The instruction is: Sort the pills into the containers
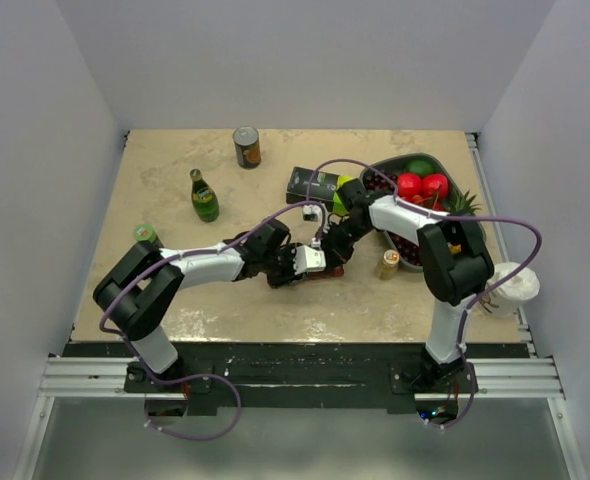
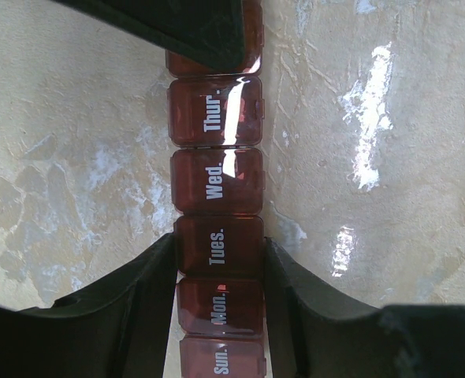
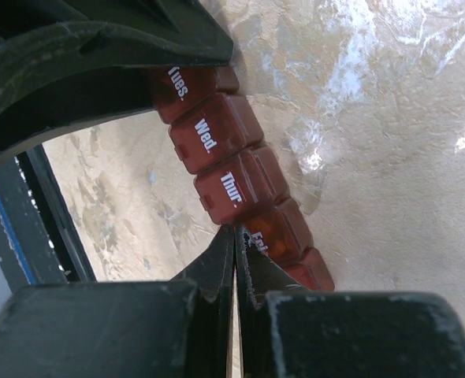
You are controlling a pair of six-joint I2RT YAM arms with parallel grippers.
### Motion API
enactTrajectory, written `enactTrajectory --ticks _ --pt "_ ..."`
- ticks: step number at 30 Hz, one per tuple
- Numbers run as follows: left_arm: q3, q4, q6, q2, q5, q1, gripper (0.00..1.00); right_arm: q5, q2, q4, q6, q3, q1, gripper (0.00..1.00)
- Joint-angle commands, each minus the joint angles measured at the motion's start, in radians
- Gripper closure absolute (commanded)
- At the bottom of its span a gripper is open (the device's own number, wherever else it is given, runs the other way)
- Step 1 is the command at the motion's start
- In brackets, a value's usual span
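**Top view:** both arms meet mid-table. The pill container strip [image 1: 330,270] lies flat on the table [image 1: 255,310], near the middle. It sits in front of the black-and-green box [image 1: 312,184] and the grey fruit tray [image 1: 427,156], and left of a small yellow bottle [image 1: 388,263]. The left gripper [image 1: 297,262] reaches in from the left onto the strip. The right gripper [image 1: 327,248] comes at it from the back right. A green bottle [image 1: 204,196] and a can [image 1: 246,146] stand well apart, back left.

**Left wrist:** the strip runs straight up the frame with its lids down. Sun., Mon., Tues., Wed. and Thur. are readable. The left fingers [image 2: 130,307] sit one on each long side at the Mon./Tues. cells. They press against the walls, so the strip is clamped between them. At the top of the frame a dark finger of the right arm [image 2: 193,24] covers the cell past Thur.

**Right wrist:** the strip runs diagonally, with Tues., Wed. and Thur. readable and Fri. half hidden. The right fingers [image 3: 209,276] are pressed together with only a hairline slit between them. Their tips are at the near edge of the Fri. cell, by the seam with Thur. I can't tell whether they nip a lid tab or just touch it. The Fri. cell looks more orange than the others, and its contents aren't resolvable. The dark body of the left gripper fills the upper left, over the Tues. end.
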Motion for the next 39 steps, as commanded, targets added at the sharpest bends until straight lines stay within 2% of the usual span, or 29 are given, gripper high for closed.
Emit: enactTrajectory --ticks 1,6,14,20,25,32,39 --pt "-0.008 -0.098 -0.025 0.060 -0.004 0.001 1.00 0.170 0.006 0.050 -0.021 -0.054 0.040 1.00" --pt "-0.005 -0.100 -0.030 0.061 -0.004 0.001 1.00 0.192 -0.003 0.062 -0.023 -0.062 0.056 1.00" --pt "-0.008 -0.101 -0.030 0.064 -0.006 0.000 1.00 0.010 -0.117 0.030 -0.066 -0.030 0.046 1.00" --pt "-0.006 -0.101 -0.030 0.066 -0.007 -0.002 1.00 -0.013 -0.187 0.036 -0.074 -0.034 0.040 1.00" --pt "-0.006 -0.103 -0.032 0.063 -0.004 -0.002 1.00 0.075 -0.217 0.061 -0.058 -0.045 0.037 1.00" --pt "-0.005 -0.104 -0.033 0.066 -0.006 -0.002 1.00 0.112 -0.227 0.079 -0.055 -0.082 0.039 1.00" --pt "-0.006 -0.104 -0.035 0.069 -0.007 -0.002 1.00 0.235 -0.031 0.087 -0.046 -0.102 0.039 1.00"
